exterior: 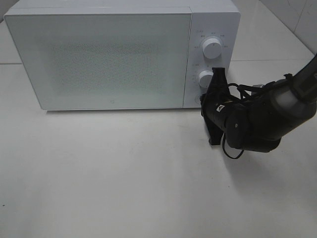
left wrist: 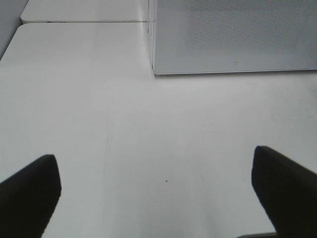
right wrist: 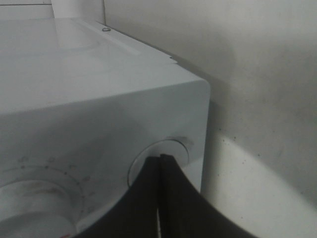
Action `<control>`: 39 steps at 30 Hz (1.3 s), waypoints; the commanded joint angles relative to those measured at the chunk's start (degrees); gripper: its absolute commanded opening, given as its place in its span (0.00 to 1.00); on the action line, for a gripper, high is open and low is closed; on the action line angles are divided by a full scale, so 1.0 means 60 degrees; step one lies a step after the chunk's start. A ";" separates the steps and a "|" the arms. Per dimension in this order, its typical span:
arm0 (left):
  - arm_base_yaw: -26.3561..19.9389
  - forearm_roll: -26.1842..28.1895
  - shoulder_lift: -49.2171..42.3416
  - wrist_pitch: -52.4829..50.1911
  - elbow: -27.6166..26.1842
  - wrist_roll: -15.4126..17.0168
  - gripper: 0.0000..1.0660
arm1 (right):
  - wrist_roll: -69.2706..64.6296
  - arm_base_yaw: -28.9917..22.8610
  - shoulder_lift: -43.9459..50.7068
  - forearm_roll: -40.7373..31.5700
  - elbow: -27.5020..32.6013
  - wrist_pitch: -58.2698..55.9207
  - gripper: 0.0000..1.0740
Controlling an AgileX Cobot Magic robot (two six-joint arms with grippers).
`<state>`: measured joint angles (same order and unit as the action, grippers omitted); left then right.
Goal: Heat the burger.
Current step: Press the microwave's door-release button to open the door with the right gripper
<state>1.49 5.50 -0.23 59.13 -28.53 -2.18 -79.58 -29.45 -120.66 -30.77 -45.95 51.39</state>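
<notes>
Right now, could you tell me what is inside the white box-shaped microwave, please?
The white microwave has its frosted door shut, so the interior is hidden; no burger shows anywhere. Outside, the right arm's closed black fingers are at its round button.

The right arm [exterior: 267, 119] stretches forward with jaws pressed together, while the left jaws stand wide apart.

White microwave [exterior: 213, 20], grey-speckled door [exterior: 99, 59], white knobs [exterior: 212, 48], black tool [exterior: 218, 74], off-white table [exterior: 124, 173]
</notes>
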 commanded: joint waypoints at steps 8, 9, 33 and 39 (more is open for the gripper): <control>-0.0048 0.0048 -0.0229 -0.0048 0.0010 0.0010 0.94 | -0.0019 0.0010 -0.0086 0.0105 -0.0210 0.0143 0.00; -0.0048 0.0048 -0.0229 -0.0048 0.0010 0.0010 0.94 | -0.0029 0.0010 -0.0134 0.0105 -0.0286 0.0143 0.00; -0.0048 0.0048 -0.0229 -0.0048 0.0010 0.0010 0.94 | 0.0411 0.0248 -0.0477 -0.0917 -0.1499 0.1270 0.00; -0.0048 0.0048 -0.0229 -0.0048 0.0010 0.0010 0.94 | 0.0917 0.0344 -0.0477 -0.0984 -0.1967 0.1327 0.00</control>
<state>1.49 5.50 -0.23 59.13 -28.53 -2.18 -75.23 -29.51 -123.93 -38.90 -53.11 47.33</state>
